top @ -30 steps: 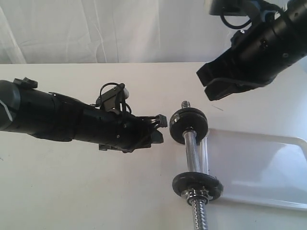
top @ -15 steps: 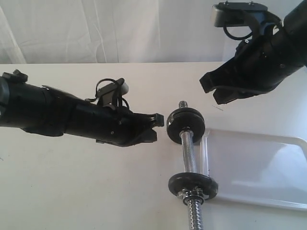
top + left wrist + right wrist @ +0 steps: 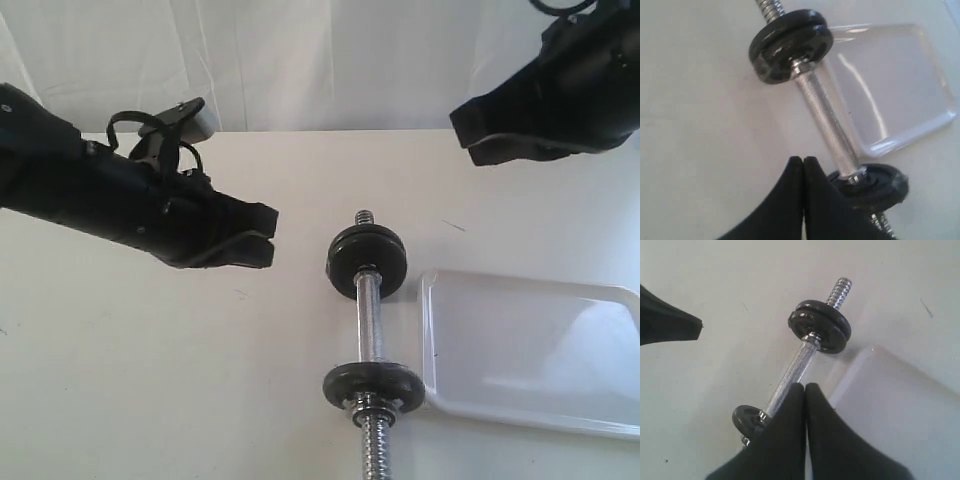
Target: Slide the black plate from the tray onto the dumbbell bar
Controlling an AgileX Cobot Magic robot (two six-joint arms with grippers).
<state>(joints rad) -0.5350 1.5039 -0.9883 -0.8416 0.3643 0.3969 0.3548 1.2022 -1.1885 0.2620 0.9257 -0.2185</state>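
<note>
White counter (image 3: 150, 380), white draped curtain (image 3: 300, 60) behind. Dumbbell bar (image 3: 369, 315) lies on counter; black plate (image 3: 366, 260) sits on its far end; tray (image 3: 530, 345) just beside. My left pincer (image 3: 268, 235), my right pincer (image 3: 465, 138): both pressed together, aloft.

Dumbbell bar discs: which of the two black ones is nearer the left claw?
The far-end disc, level with the left claw; the near-end disc sits further off, beside the tray.

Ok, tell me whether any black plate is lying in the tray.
No, the tray shows only bare white; the black plates sit on the dumbbell bar.
</note>
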